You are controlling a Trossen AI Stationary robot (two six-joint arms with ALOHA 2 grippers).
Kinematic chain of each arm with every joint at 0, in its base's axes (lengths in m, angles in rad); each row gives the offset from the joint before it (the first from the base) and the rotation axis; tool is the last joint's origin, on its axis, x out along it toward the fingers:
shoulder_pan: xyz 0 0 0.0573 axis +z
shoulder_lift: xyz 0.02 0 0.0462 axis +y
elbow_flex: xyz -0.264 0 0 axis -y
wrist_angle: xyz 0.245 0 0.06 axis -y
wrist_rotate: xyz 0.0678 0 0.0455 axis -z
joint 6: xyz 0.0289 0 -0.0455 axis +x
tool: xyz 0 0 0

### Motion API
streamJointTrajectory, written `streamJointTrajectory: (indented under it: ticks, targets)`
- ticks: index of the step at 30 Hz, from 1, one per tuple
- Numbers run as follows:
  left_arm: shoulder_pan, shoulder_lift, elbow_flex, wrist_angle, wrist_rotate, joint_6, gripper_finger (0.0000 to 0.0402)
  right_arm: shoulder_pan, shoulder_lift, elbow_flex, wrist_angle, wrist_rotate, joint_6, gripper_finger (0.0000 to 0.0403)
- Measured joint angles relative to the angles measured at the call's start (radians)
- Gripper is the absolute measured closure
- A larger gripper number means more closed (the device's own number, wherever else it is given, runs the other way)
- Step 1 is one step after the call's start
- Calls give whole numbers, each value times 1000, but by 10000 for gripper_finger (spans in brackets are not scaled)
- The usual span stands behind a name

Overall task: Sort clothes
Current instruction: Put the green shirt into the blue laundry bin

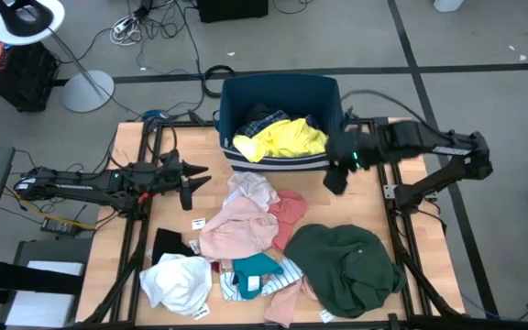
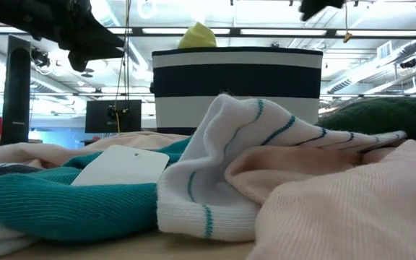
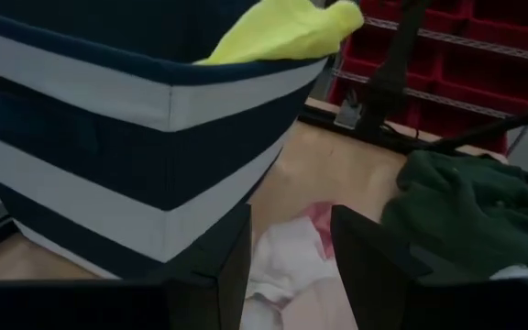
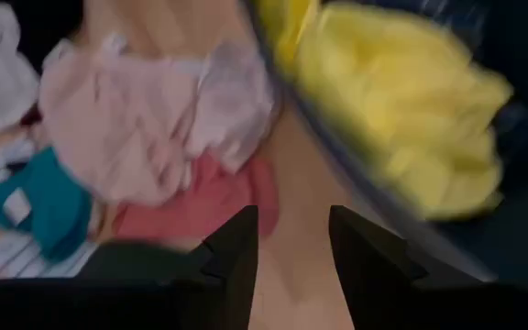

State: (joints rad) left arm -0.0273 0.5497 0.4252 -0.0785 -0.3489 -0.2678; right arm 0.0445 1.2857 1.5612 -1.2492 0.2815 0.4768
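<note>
While the yellow garment (image 1: 282,139) already lies in the bin (image 1: 280,88) at top centre, we see the right gripper (image 1: 335,179), jaws open and empty, just right of it. We judge another pick comes next from the clothes (image 1: 273,247) heaped at lower centre; the left gripper (image 1: 193,183) waits open at middle left.

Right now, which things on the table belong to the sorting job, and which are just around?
Job:
yellow garment in the bin
dark green garment
pink garments
teal garment
white garment
striped garment

Just around:
lamp
floor cables
</note>
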Motion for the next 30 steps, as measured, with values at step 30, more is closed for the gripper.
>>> streamJointTrajectory:
  ticks: [30]
  targets:
    - [0,69,0,16,136,-8,245,532,-76,-724,128,-128,669,267]
